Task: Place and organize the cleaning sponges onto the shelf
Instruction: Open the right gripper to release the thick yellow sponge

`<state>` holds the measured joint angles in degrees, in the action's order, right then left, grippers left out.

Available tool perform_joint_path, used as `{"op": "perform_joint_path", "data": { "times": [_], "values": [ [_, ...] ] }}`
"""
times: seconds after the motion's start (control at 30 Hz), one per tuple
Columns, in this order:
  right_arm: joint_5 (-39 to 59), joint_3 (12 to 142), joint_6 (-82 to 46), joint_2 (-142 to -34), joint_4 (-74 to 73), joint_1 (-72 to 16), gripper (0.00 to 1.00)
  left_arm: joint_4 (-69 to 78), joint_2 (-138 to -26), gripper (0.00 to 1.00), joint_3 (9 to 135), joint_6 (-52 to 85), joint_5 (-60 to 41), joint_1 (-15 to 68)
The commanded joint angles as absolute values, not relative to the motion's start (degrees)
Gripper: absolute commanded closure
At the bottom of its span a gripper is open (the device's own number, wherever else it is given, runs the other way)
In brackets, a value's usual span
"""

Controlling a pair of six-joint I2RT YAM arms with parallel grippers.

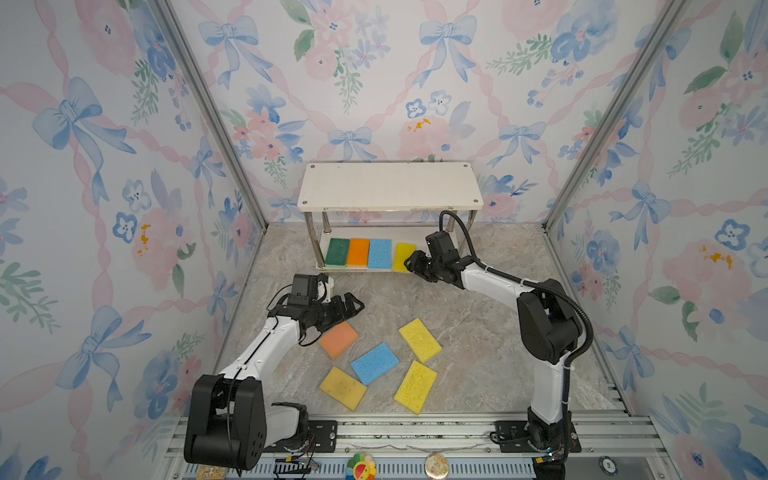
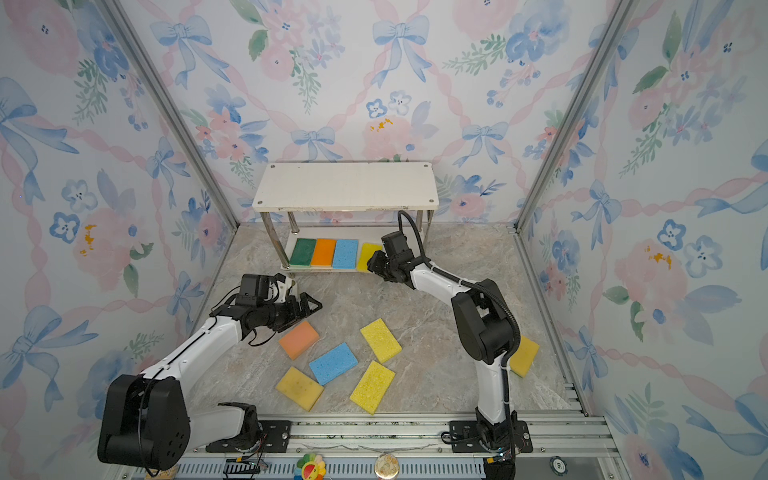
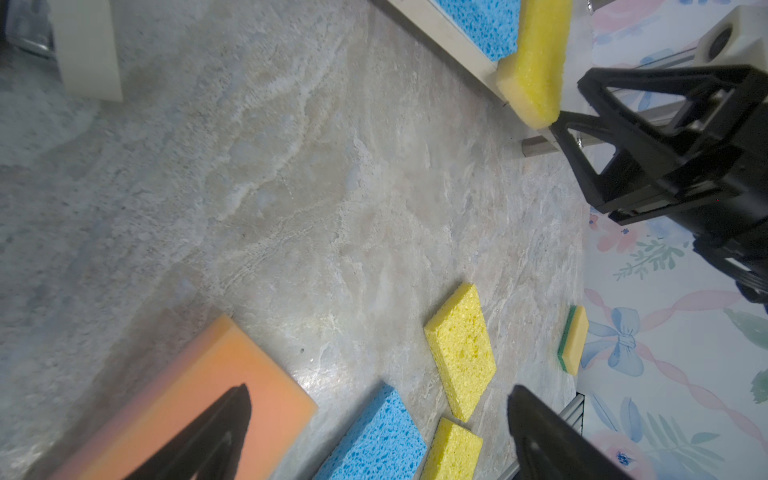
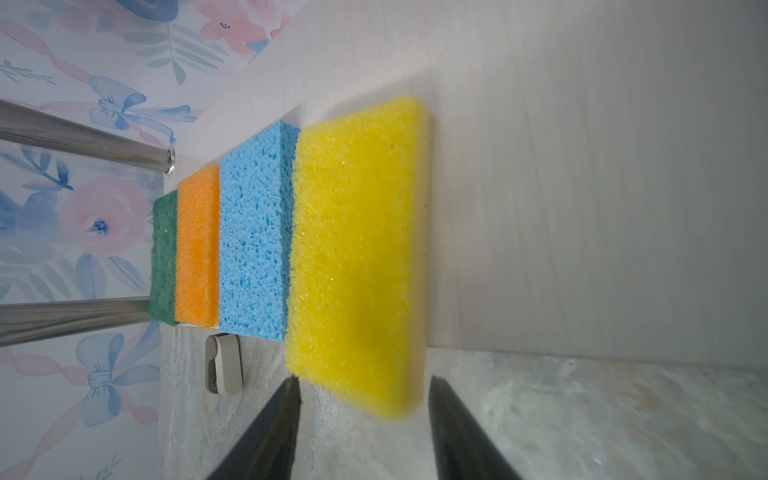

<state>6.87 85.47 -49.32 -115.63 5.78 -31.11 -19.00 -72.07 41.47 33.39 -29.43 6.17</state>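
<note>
The shelf holds on its lower board, mid-frame, a green sponge, orange sponge, blue sponge and yellow sponge, the last overhanging the front at the released right gripper, while six loose sponges wait on the table below, the left gripper spread empty above the peach sponge.

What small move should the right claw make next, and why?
Probably nudge the yellow sponge deeper onto the shelf: the right claw is open and clear of it, yet the sponge overhangs the front edge, unlike the blue sponge beside it.
</note>
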Motion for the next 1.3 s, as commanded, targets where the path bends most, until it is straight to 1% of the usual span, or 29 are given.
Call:
{"op": "perform_joint_path", "data": {
  "times": [0.0, 0.27, 0.33, 0.57, 0.83, 1.1, 1.27],
  "values": [
    [7.0, 86.5, -50.1, -117.1, 3.2, -30.5, 0.48, -20.0, -71.7, 0.02, 40.2, 32.5, -30.4, 5.8],
    [6.7, 88.9, -50.2, -120.6, 2.0, -30.0, 0.47, -20.0, -71.8, 0.02, 39.6, 33.0, -31.0, 5.7],
    [6.8, 89.7, -50.1, -121.5, 1.7, -29.8, 0.46, -20.0, -71.6, 0.02, 37.0, 33.1, -31.2, 5.7],
    [6.7, 91.2, -49.9, -122.8, 0.7, -29.6, 0.46, -20.0, -71.0, 0.02, 35.4, 33.2, -31.8, 5.7],
    [7.8, 92.3, -49.8, -123.8, -0.2, -29.0, 0.43, -20.0, -70.9, 0.02, 35.0, 33.5, -32.5, 5.7],
    [4.9, 88.7, -48.4, -119.8, -0.5, -29.1, 0.37, -20.0, -70.3, 0.02, 34.6, 33.9, -32.4, 5.7],
    [3.8, 86.1, -46.5, -115.5, -0.4, -29.9, 0.36, -20.0, -69.8, 0.02, 35.0, 34.0, -32.9, 5.7]
  ]
}}
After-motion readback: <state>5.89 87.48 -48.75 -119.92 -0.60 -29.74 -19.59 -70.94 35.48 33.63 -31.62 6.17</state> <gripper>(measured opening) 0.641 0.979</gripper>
